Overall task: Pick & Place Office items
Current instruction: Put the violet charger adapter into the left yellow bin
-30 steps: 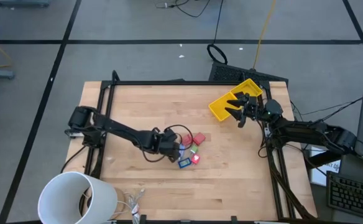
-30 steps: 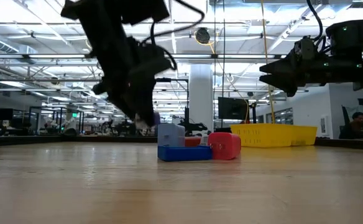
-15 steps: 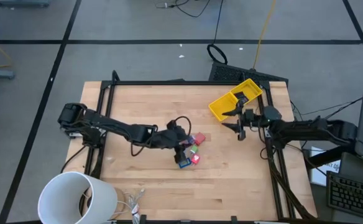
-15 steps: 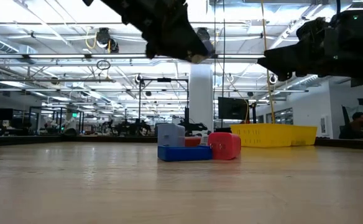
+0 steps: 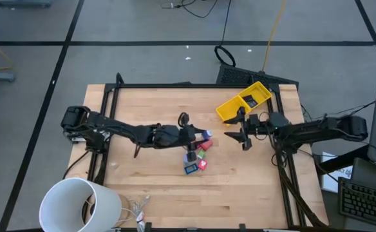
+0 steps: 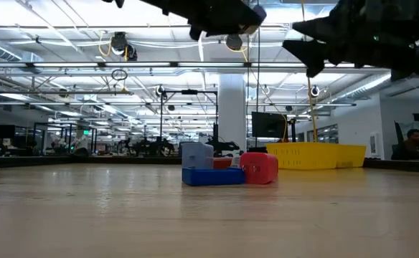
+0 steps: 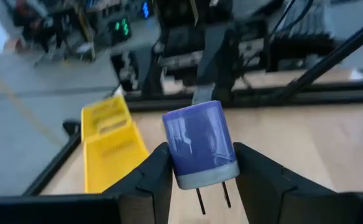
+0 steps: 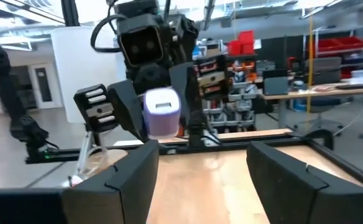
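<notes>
Left gripper (image 7: 199, 163) clamps a glossy lavender-blue plug adapter (image 7: 199, 144), rounded block, two thin metal prongs, lifted above the wooden table (image 5: 143, 109). Below it sit the blocky red and blue pieces (image 5: 196, 158). Beyond, right gripper (image 5: 242, 131) hovers, fingers spread, beside the ribbed yellow bin (image 5: 243, 102).

Purple-blue plug block (image 7: 199, 144) with grey bottom, two dark prongs, between black fingers (image 7: 150, 177) of left gripper (image 5: 199, 135). Right gripper (image 5: 240, 131) black too. Table (image 5: 143, 109) light brown wood with stripes, black frame. Long bin (image 5: 243, 102) yellow, at 2 o'clock. Blue flat piece (image 6: 211, 175), red block (image 6: 260, 167), pale blue-grey block (image 6: 196, 154) in pile. Bright pink-red bit (image 5: 202, 165). Big cylinder (image 5: 78, 205) white, at 7 o'clock.
</notes>
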{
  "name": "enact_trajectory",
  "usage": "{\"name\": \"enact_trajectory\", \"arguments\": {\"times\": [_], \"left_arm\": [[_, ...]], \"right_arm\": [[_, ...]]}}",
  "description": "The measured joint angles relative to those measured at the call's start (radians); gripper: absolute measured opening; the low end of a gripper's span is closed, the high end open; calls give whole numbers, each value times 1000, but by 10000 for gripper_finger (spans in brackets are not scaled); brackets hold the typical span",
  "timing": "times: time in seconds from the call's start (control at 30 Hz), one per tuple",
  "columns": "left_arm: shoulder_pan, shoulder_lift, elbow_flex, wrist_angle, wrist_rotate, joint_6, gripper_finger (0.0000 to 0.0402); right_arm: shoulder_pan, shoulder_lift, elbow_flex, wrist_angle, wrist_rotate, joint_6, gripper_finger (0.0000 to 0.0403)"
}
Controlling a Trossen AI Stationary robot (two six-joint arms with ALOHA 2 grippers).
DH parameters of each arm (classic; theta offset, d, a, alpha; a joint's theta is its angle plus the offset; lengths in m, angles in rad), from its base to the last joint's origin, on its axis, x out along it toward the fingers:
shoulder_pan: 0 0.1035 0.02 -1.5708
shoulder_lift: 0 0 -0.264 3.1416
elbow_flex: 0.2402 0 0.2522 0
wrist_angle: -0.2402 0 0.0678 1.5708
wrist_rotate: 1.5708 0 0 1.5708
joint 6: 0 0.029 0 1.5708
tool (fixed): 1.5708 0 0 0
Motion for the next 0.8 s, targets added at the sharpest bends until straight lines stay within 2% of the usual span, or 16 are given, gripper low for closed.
{"name": "enact_trajectory", "arguments": {"times": [0.17, 0.47, 0.8], "left_arm": [[3, 29, 0, 111, 90, 33, 145], [3, 64, 0, 152, 96, 58, 145], [0, 64, -1, 206, 127, 79, 145]], "right_arm": [[63, 82, 58, 24, 1, 6, 258], [155, 228, 132, 191, -1, 14, 272], [207, 327, 209, 205, 4, -22, 259]]}}
